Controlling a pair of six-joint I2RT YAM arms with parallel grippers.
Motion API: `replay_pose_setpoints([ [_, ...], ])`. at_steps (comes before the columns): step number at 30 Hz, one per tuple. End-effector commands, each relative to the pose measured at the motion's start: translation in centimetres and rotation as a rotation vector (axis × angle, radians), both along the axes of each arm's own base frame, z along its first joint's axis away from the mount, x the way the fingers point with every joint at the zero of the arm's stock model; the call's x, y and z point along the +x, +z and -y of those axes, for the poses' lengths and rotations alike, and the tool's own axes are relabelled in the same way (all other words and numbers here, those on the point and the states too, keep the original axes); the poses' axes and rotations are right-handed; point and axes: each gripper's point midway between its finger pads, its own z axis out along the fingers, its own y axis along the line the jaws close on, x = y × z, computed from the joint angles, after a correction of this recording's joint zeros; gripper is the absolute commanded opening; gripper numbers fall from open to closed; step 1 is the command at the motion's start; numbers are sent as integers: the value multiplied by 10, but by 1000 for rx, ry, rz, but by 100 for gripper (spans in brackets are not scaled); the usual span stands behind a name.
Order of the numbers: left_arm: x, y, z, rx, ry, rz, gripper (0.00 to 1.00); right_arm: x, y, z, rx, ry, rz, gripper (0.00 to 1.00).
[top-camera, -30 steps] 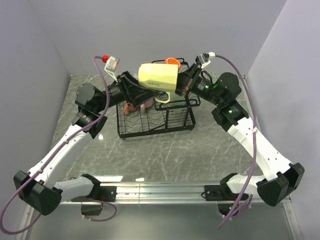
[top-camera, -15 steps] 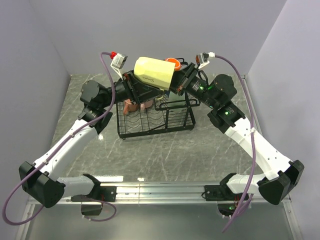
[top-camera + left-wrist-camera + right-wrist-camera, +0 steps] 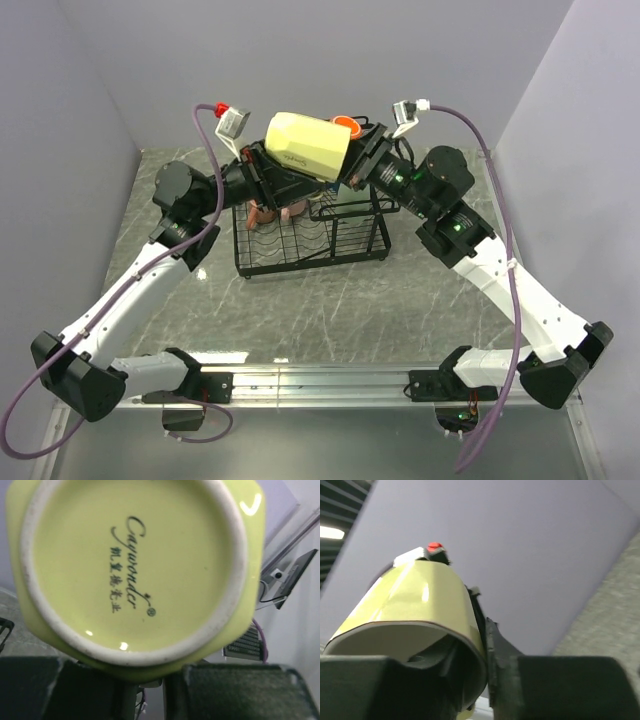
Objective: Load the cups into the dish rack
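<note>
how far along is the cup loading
Done: an orange cup and a pink cup appear to sit in the dish rack. In hand: the yellow cup is aloft over the rack, right claw pinching its rim, left claw at its base. To do: racking it; no other cups show.

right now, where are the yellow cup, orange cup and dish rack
yellow cup (image 3: 308, 146), top view, side wall
orange cup (image 3: 346, 124), top view, rim
dish rack (image 3: 295, 243), top view, lower tray's wire floor
</note>
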Motion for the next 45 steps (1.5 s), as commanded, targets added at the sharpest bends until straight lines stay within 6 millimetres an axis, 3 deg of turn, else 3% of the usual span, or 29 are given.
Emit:
replay_pose_setpoints([
  [1,6,16,-4,8,96,53,0,-26,-35,-17,-218,82,53,46],
  [4,12,11,-15,35,151,46,0,-23,-39,-7,-272,30,62,60],
  [7,19,5,-28,54,199,36,0,-22,-42,2,-306,-10,68,64],
  [15,41,-7,-62,118,353,21,0,-25,-48,20,-372,-64,88,64],
  [21,72,-40,-77,270,479,-22,0,-37,-58,48,-438,-125,95,65],
  [25,102,-88,-89,430,592,-84,0,-47,-73,77,-496,-194,86,65],
  [26,107,-109,-91,492,600,-93,0,-50,-85,82,-528,-201,70,65],
  [31,131,-183,-106,687,675,-183,0,-64,-105,119,-569,-289,30,65],
  [34,136,-224,-114,797,682,-219,0,-69,-117,136,-596,-337,-3,65],
  [37,137,-249,-115,841,682,-242,0,-70,-116,147,-600,-380,-7,65],
  [40,137,-273,-108,878,656,-264,0,-71,-116,150,-601,-387,-13,65],
  [45,129,-311,-76,951,594,-276,0,-69,-120,152,-614,-397,-31,65],
])
